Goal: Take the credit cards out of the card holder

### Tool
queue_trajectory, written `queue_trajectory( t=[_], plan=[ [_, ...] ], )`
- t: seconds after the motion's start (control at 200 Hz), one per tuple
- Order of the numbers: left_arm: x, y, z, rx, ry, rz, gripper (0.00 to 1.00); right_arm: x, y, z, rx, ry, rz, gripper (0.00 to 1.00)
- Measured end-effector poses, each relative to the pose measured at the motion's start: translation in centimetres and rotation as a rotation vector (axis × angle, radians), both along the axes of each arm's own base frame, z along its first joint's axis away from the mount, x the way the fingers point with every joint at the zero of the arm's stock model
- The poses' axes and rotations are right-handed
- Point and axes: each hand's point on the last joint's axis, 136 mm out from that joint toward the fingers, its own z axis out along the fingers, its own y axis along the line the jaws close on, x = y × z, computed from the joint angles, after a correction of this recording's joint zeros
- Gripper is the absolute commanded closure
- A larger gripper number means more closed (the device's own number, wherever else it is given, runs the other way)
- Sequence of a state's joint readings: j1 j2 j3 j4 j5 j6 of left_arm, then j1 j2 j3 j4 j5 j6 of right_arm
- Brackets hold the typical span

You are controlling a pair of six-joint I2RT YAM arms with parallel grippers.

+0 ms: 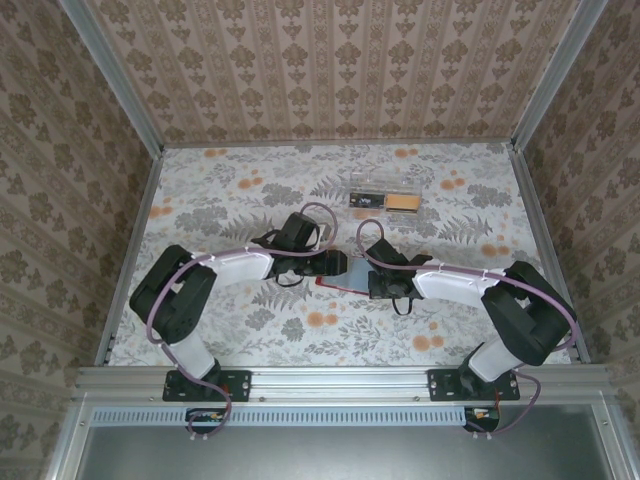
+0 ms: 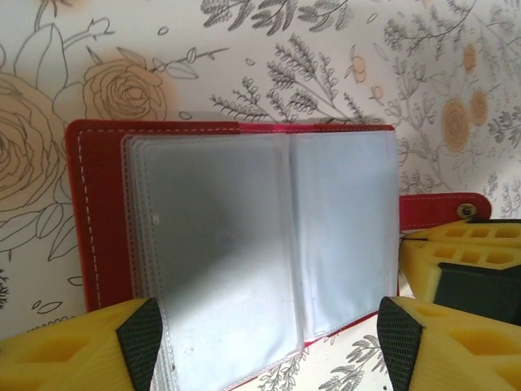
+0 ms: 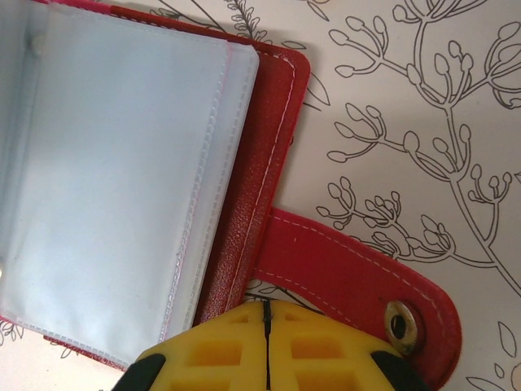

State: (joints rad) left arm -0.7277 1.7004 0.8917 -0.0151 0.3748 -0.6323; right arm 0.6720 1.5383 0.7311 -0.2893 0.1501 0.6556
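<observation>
The red card holder (image 2: 98, 212) lies open on the floral table, its cloudy plastic sleeves (image 2: 244, 236) fanned upward. My left gripper (image 2: 269, 342) is open, its black-padded fingertips (image 2: 140, 338) standing either side of the sleeves' near edge without pinching them. My right gripper (image 3: 267, 326) is shut, its yellow tips pressed together beside the cover's edge and the red closing tab (image 3: 350, 265) with its metal snap (image 3: 400, 324). From above, both grippers (image 1: 335, 265) (image 1: 373, 285) meet over the holder (image 1: 338, 283) at the table's middle. The credit cards are hidden; I cannot make one out in the sleeves.
A clear plastic box (image 1: 385, 197) with a dark item and an orange item inside sits behind the grippers. Patterned walls on metal rails (image 1: 545, 250) enclose the table on three sides. The right gripper's yellow body (image 2: 464, 261) sits close to the holder's tab side.
</observation>
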Motion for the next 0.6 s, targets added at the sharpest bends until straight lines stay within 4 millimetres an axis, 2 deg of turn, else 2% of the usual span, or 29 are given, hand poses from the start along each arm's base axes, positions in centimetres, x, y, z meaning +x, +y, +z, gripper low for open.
queue_trajectory(
  t=[0.19,0.44,0.6],
  plan=[
    [-0.3,0.0,-1.0,0.009,0.026,-0.008,0.27,0.0,0.0,0.0,0.000,0.000,0.000,0.91],
    [-0.5,-1.1,-0.9,-0.035,0.033,-0.034,0.27,0.0,0.0,0.0,0.000,0.000,0.000,0.91],
    [-0.7,-1.7,-0.6,-0.064,0.041,-0.044,0.22,0.0,0.0,0.0,0.001,0.000,-0.003,0.91]
  ],
)
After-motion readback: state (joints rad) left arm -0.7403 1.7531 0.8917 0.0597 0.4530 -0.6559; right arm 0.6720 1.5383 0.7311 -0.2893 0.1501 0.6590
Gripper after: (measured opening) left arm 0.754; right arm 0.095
